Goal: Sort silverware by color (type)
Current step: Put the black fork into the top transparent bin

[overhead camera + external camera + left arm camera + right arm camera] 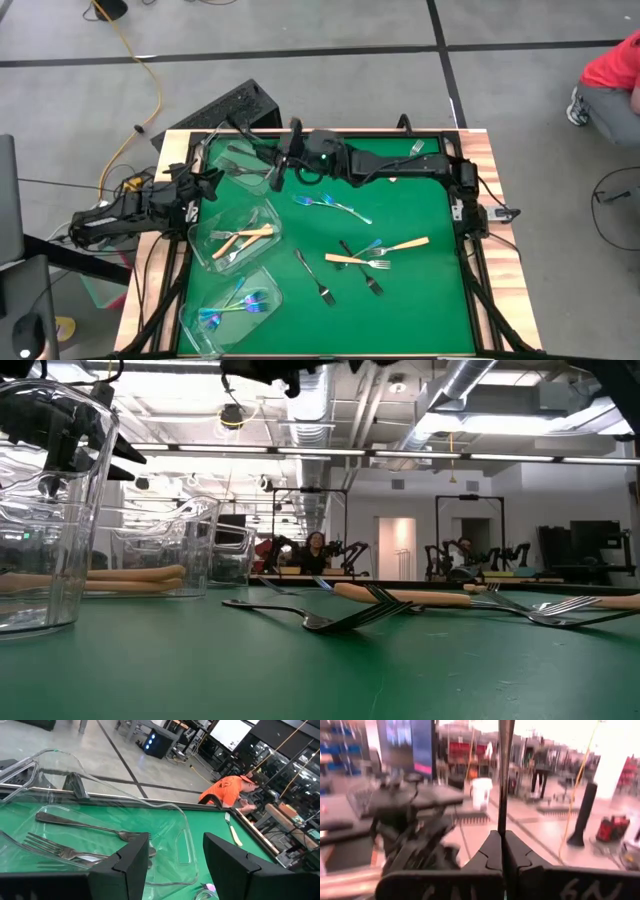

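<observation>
The right gripper (501,851), upper centre of the high view, is clamped tight on a dark metal fork (504,775) above the metal-fork tub (243,163), seemingly to drop it there. Left gripper (172,865) waits open nearby. Unsorted forks (355,258) lie mid-mat.

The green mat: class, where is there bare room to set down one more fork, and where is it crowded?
Free: the mat's near right corner, beyond the loose cream-handled forks, and the strip along its right edge. Crowded: the left side, filled by three clear tubs, and the centre, strewn with forks.
</observation>
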